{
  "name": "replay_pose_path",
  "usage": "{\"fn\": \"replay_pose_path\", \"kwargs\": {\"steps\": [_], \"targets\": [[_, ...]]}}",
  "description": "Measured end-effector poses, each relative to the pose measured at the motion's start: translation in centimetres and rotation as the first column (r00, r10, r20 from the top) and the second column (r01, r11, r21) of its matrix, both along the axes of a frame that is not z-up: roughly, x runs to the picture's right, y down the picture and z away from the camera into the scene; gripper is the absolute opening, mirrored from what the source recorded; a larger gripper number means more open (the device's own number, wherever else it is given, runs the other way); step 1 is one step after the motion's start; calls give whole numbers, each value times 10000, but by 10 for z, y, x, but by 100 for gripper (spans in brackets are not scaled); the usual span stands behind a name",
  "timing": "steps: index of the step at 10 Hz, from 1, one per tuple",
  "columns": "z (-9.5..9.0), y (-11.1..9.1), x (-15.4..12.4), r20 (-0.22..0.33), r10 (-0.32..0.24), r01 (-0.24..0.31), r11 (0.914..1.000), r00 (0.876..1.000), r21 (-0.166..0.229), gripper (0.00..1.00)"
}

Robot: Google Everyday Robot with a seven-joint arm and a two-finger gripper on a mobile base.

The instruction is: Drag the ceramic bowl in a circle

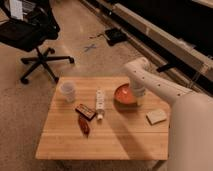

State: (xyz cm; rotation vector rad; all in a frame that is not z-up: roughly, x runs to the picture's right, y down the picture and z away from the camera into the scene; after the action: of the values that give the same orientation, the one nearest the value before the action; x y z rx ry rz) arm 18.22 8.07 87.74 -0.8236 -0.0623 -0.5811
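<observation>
Shallow orange-red ceramic bowl [124, 94], wooden table [110, 135]: gripper [138, 94] at its right rim, finger state indiscernible; circle drag apparently underway, completion unverifiable.

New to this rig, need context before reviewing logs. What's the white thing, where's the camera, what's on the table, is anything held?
The white shape is the robot's single arm, reaching in from the right. There is one picture, taken from above and looking down at a low wooden table; where the camera is mounted is not known. The hand is down at the right edge of the ceramic bowl, the shallow orange-red one. Whether it grips the rim cannot be seen. Also on the table: a whitish cup, a white bottle lying down, a dark snack bar, a reddish packet and a pale sponge. An office chair stands behind.
</observation>
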Motion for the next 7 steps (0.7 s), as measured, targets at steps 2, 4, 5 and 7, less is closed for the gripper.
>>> {"fn": "replay_pose_path", "kwargs": {"steps": [2,4,5,7], "targets": [[-9,11,-13,388,-307,315,9993,9988,-192,19],[-27,28,-19,967,-807,855,9952,9920,-466,19],[-37,35,-16,1312,-1123,1212,9907,9850,-614,19],[-57,40,0,1775,-1539,1704,9820,9720,-817,19]]}}
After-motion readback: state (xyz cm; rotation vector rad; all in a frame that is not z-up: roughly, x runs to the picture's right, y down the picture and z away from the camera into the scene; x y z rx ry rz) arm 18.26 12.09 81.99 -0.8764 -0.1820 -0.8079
